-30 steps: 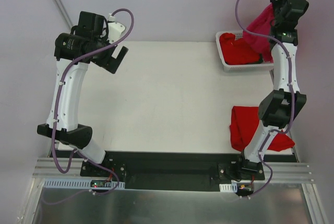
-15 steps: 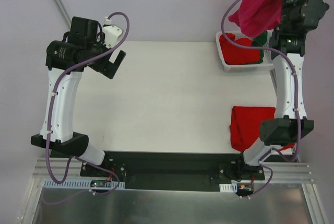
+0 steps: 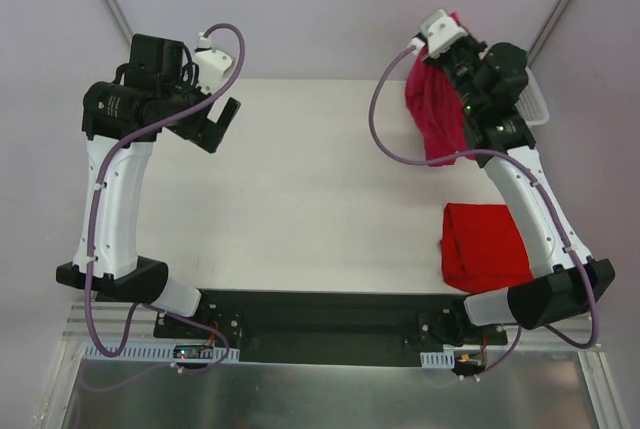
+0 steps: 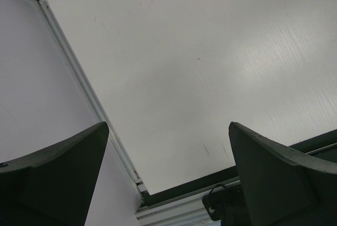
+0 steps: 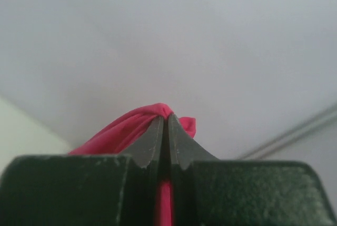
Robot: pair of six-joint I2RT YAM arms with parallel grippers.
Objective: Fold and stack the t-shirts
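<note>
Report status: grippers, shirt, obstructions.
Right gripper shut on magenta-pink cloth t-shirt, hanging above white table. Left gripper open, empty. Folded bright red cloth t-shirt lies at near-right table edge, apart from the hanging one.

The left arm [image 3: 112, 199] and right arm [image 3: 535, 204] are built of smooth white links joined by bulky black joints. A purple cable [image 3: 238, 41] loops along each. A small green light [image 3: 466, 107] glows near the right wrist. The left gripper [image 4: 168, 126] has dark, blunt, wedge-shaped fingers.
</note>
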